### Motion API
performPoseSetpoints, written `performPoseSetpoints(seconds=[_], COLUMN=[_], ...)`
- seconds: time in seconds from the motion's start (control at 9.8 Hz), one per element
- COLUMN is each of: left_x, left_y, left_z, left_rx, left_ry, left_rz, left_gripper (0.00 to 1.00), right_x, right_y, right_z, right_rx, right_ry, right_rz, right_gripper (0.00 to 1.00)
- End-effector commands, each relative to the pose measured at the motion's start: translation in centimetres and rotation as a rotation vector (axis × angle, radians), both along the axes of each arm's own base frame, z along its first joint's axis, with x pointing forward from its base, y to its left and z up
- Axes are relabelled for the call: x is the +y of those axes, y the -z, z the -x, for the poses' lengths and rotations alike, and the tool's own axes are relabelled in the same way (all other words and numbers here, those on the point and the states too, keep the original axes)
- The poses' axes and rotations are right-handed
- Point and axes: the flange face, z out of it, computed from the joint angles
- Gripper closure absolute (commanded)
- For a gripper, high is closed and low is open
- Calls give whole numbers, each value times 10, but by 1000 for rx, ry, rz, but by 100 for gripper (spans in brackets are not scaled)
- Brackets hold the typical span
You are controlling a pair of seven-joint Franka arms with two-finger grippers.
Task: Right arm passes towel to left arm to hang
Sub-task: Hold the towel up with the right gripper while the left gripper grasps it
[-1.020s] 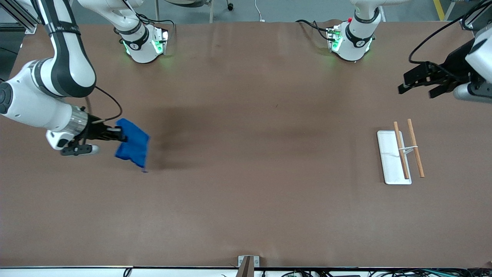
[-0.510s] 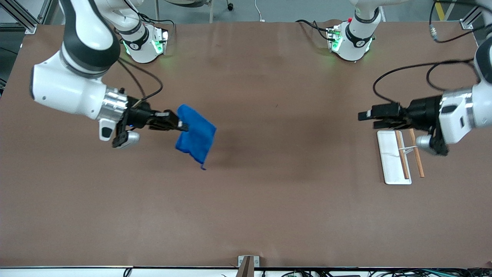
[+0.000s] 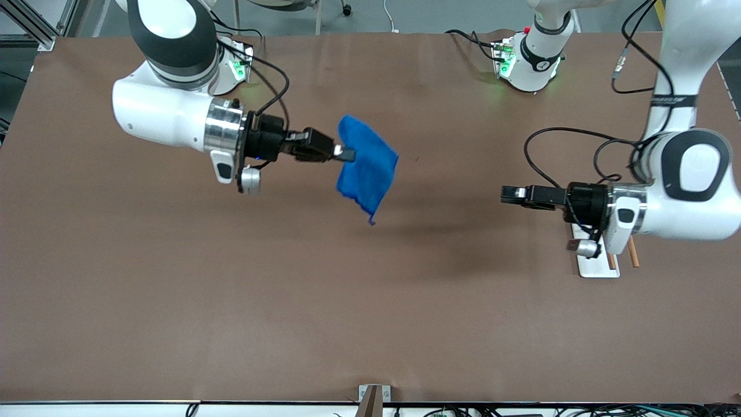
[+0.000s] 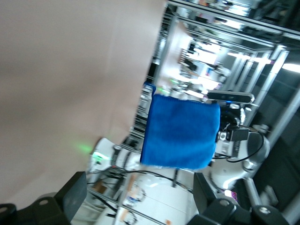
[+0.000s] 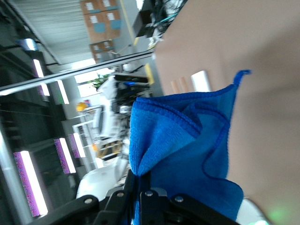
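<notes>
while right hand [image 3: 346,154] grips towel [image 3: 367,168] (aloft) | left hand [image 3: 509,194] spread | brown table [image 3: 289,289]

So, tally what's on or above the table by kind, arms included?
Robot arms: 2, right claw and left claw
Blue towel: 1, in the right claw, over the table
White tray: 1
Wooden sticks: 2, at the tray
Total: 6

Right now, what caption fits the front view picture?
Right gripper holds the blue towel up over the table, facing the open left gripper.
</notes>
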Motion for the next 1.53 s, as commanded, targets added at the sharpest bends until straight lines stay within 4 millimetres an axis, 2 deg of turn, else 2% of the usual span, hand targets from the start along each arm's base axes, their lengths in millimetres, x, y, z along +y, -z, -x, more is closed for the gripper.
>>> performPoseSetpoints(seconds=[0.0, 0.2, 0.41, 0.71, 0.92, 1.02, 1.33, 1.43], left_x=[-19, -52, -82, -107, -114, -121, -127, -136], left_y=[47, 83, 93, 88, 77, 81, 86, 82], left_z=[2, 4, 16, 30, 37, 45, 54, 58], left_rx=[67, 46, 88, 72, 73, 49, -8, -23], left_ry=[11, 0, 0, 25, 63, 67, 59, 69], left_rz=[189, 355, 433, 538, 602, 624, 647, 668], left_gripper=[0, 0, 0, 0, 0, 1, 7, 12], right_x=[23, 37, 48, 57, 57, 56, 56, 57], right_y=[-7, -9, -21, -17, -17, -20, -20, -20], right_z=[11, 21, 26, 29, 28, 27, 27, 27], right_rx=[48, 89, 134, 137, 137, 132, 130, 130], right_ry=[53, 79, 93, 113, 115, 117, 116, 115], right_rz=[-69, -118, -205, -198, -199, -204, -203, -203], right_gripper=[100, 100, 100, 100, 100, 100, 100, 100])
